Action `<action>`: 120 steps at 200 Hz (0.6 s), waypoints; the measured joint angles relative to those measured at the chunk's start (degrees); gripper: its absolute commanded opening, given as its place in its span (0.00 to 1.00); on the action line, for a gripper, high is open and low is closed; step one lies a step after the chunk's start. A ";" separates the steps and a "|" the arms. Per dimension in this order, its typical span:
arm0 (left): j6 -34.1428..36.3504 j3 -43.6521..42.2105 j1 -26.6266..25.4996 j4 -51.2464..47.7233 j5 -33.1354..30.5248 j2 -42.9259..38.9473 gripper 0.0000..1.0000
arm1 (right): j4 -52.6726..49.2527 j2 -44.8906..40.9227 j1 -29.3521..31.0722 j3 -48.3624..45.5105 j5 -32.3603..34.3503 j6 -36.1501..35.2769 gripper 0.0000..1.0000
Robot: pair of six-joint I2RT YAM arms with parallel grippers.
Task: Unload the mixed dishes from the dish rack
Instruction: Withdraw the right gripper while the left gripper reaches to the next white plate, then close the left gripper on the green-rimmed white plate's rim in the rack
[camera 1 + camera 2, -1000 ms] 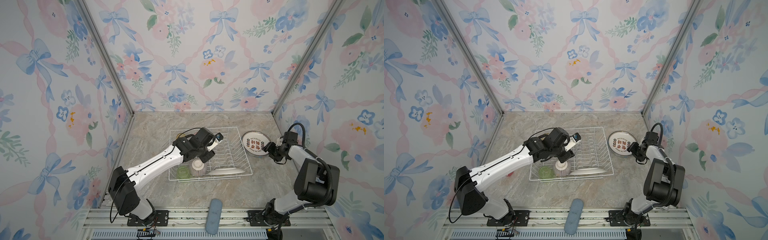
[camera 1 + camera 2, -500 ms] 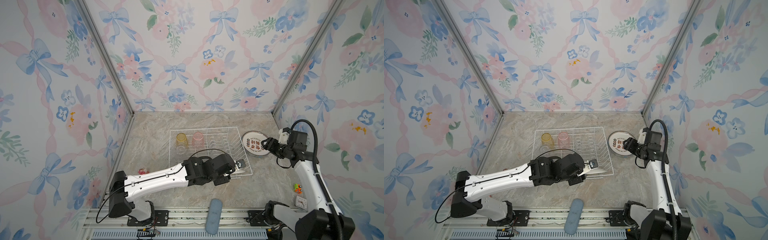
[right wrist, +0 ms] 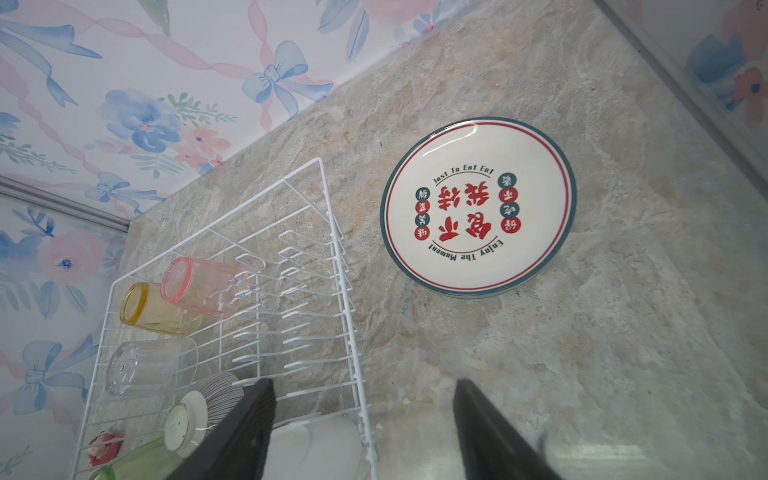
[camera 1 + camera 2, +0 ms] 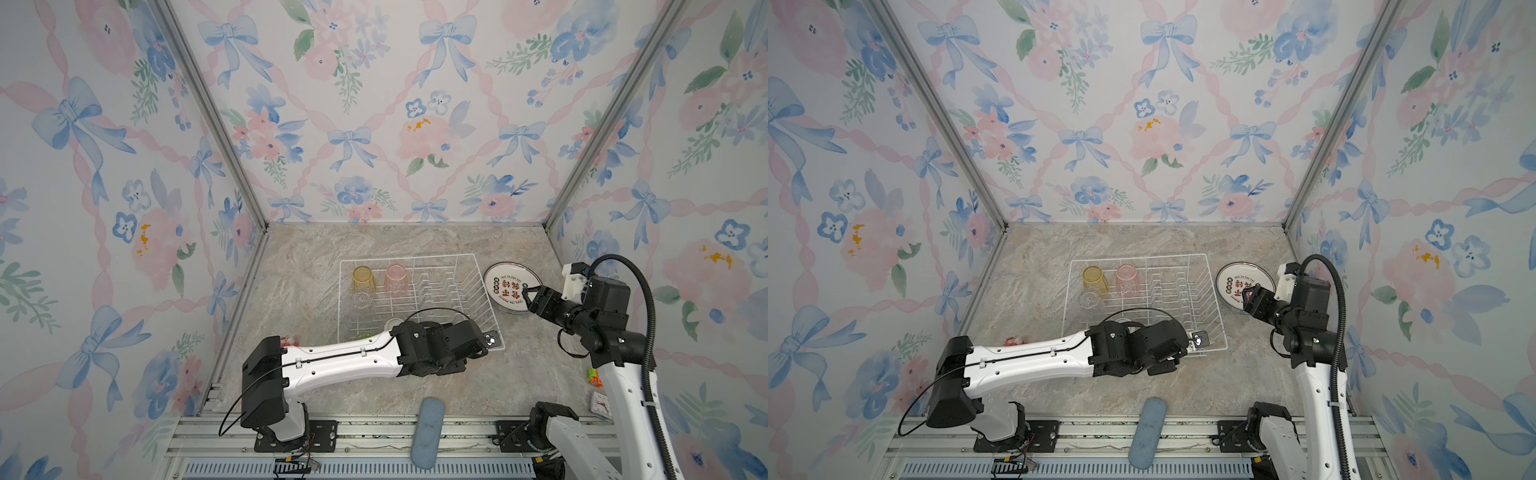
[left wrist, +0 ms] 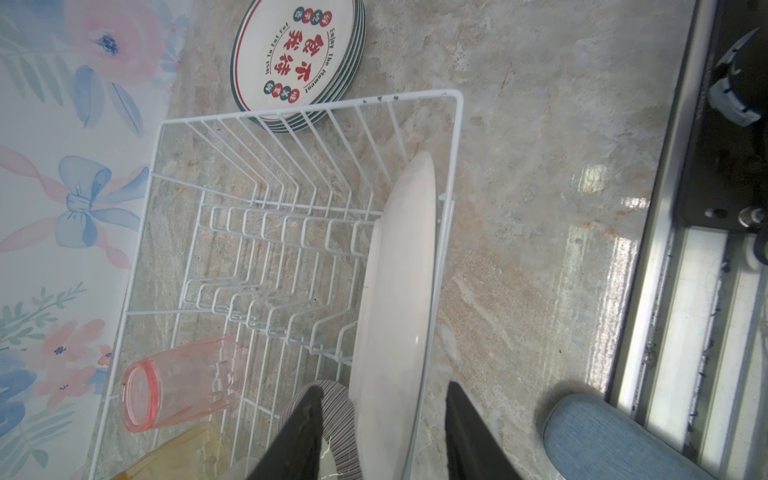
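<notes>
Now the left gripper (image 5: 383, 386), moved to the rack (image 5: 374, 100) front, is still above the last plate (image 5: 395, 291), jaws apart; the right gripper (image 3: 363, 382), open and empty, is hovering by the stack (image 3: 478, 208).

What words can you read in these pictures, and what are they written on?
"Just To Eat Eat": printed on the top plate of the stack.
"Enjoy The Moment": same plate, on the opposite side of the print.
Big red Chinese characters and small round badges on that plate: I cannot read them for sure.
Small card: too small to read.
</notes>
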 measured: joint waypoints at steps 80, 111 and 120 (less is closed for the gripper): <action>3.63 2.27 0.00 0.02 -4.33 8.09 0.34 | 0.13 -3.78 0.00 -3.91 -0.07 -0.46 0.73; 4.28 2.82 0.39 -0.02 -6.73 8.96 0.34 | 1.33 -3.76 0.00 -4.68 -0.09 -0.46 0.73; 4.31 3.26 0.50 0.02 -7.34 8.96 0.35 | 1.77 -3.63 0.00 -4.87 -0.11 -0.46 0.73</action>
